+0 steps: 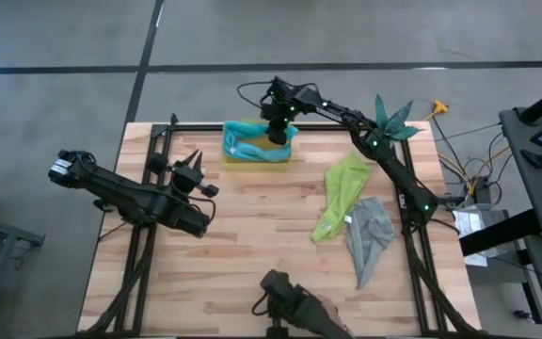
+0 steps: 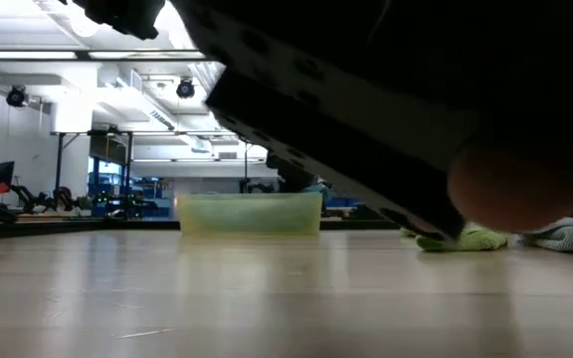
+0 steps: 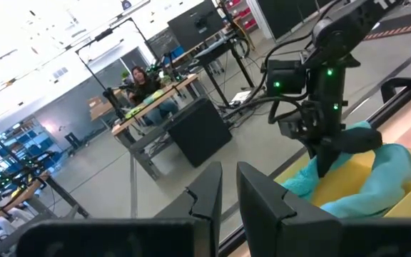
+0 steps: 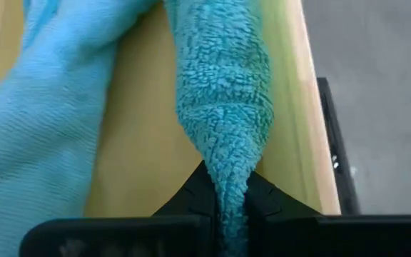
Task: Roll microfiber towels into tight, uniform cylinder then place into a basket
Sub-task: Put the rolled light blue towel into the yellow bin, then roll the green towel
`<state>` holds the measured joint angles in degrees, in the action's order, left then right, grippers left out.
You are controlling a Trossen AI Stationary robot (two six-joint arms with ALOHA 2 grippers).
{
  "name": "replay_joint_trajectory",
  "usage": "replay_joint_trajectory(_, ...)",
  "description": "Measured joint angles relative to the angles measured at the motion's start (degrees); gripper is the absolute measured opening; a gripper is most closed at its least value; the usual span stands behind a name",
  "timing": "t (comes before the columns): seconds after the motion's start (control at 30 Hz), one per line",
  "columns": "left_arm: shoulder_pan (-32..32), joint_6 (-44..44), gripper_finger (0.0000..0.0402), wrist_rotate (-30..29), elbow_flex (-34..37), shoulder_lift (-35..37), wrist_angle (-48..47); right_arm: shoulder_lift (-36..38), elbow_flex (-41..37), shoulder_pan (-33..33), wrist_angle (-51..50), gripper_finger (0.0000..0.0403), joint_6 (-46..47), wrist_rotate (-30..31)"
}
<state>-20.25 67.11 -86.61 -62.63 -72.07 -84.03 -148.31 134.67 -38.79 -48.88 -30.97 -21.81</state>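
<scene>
- My right gripper [image 4: 228,203] hangs over the basket [image 1: 231,155] at the table's far edge, jaws clamped on the teal towel [image 4: 223,100].
- The light blue towel [image 4: 45,121] lies inside already.
- Risk: the pile snags my fingers on release and drags out.
- Left gripper [image 1: 194,172] waits, jaws together, empty.
- Lime green towel [image 1: 340,193] and grey towel [image 1: 370,231] lie unrolled.

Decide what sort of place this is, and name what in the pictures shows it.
Probably a robotics lab or workshop. A wooden table carries two robot arms; the right gripper holds a teal towel over a yellow basket. Behind stand workbenches, monitors and a seated person.
</scene>
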Motion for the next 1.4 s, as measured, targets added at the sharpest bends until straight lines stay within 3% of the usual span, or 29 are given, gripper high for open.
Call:
replay_joint_trajectory(0.37,0.00,-0.02,0.0030,-0.22,-0.07,0.00,0.02,0.18,0.00,3.40,0.85,0.0061,-7.54,7.58)
replay_joint_trajectory(0.67,-0.02,-0.02,0.0030,-0.26,0.00,0.00,0.04,1.89,0.00,4.62,0.75,0.0135,-10.05,15.71)
replay_joint_trajectory(0.77,-0.02,-0.01,0.0030,-0.26,0.11,0.00,0.08,3.33,0.00,4.67,0.05,0.0162,-8.90,15.52)
replay_joint_trajectory(1.03,-0.02,-0.02,0.0030,-0.23,0.09,0.00,0.33,7.36,0.00,4.82,-1.23,0.0229,-3.78,7.87)
replay_joint_trajectory(1.2,-0.02,-0.01,0.0030,-0.22,0.07,0.00,0.59,10.60,0.00,4.77,-7.28,0.0250,-1.31,9.49)
replay_joint_trajectory(1.3,-0.02,-0.02,0.0030,-0.20,0.09,0.00,0.61,12.60,0.00,4.77,-13.54,0.0248,1.34,14.02)
replay_joint_trajectory(1.4,-0.02,-0.02,0.0030,-0.17,0.09,0.00,0.68,14.47,0.01,4.83,-19.70,0.0240,5.14,14.70)
